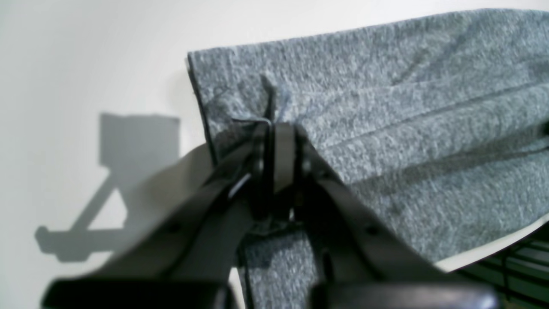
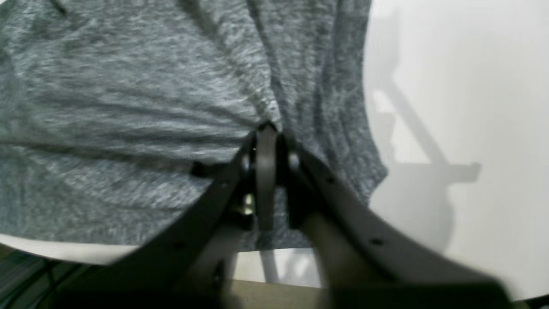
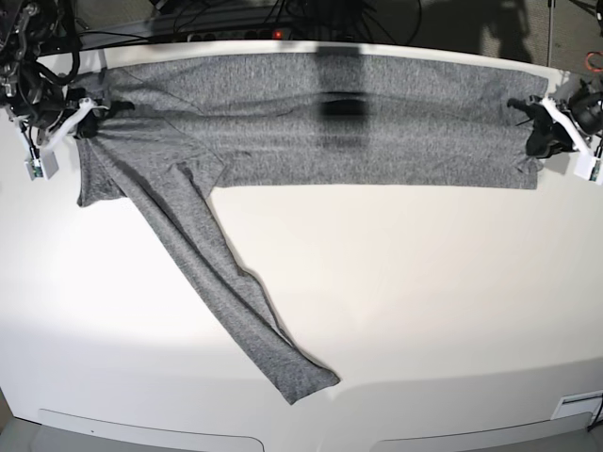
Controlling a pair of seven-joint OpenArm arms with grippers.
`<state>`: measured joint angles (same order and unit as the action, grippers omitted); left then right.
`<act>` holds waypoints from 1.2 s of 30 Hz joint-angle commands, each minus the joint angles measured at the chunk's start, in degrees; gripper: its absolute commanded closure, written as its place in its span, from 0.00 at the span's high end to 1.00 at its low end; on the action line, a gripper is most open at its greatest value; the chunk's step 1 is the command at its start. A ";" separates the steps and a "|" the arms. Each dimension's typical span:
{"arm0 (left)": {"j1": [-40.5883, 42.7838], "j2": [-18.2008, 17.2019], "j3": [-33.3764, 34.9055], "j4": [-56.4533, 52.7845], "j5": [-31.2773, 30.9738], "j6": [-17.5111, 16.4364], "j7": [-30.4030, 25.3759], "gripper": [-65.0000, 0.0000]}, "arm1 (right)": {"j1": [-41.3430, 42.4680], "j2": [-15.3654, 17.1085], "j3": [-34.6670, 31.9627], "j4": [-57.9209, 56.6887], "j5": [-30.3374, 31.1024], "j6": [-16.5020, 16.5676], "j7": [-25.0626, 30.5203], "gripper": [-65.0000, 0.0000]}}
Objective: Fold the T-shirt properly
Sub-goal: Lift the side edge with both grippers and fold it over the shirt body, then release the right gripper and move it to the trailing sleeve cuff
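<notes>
The heather-grey T-shirt (image 3: 320,122) lies folded lengthwise along the far edge of the white table (image 3: 396,301). One long sleeve (image 3: 221,292) runs diagonally toward the near edge. My left gripper (image 3: 528,115) is shut on the shirt's edge at the far right; in the left wrist view the jaws (image 1: 274,124) pinch a tuft of the fabric (image 1: 386,107). My right gripper (image 3: 94,111) is shut on the shirt at the far left; in the right wrist view it (image 2: 266,128) bunches the cloth (image 2: 128,107) into wrinkles.
Cables and a power strip (image 3: 245,24) lie behind the table's far edge. The table's back edge drops off close to both grippers. A dark shadow band (image 3: 344,94) crosses the shirt's middle.
</notes>
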<state>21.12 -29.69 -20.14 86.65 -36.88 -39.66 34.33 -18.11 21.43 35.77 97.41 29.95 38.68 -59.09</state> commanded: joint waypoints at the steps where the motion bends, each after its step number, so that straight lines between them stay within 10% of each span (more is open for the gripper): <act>1: -0.17 -1.31 -0.50 0.87 -0.44 -0.34 -1.36 0.15 | 0.17 1.14 0.59 0.94 0.26 0.33 0.83 0.25; 5: -0.33 -1.31 -0.50 0.87 -0.46 -0.34 -1.57 0.46 | 0.17 1.42 0.59 0.94 0.48 0.33 3.04 0.51; 20: -0.63 -1.75 -0.50 0.87 -0.66 -0.34 -9.09 0.46 | 18.08 1.40 -10.34 -4.70 4.68 -1.75 5.11 0.53; 36: -0.66 -1.75 -0.50 0.87 -0.66 -0.34 -9.16 0.46 | 56.52 0.55 -34.67 -50.05 -4.72 -4.26 14.60 0.53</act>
<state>20.78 -30.30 -20.14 86.63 -36.47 -39.62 26.74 37.01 21.45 0.91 46.33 24.99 34.28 -44.93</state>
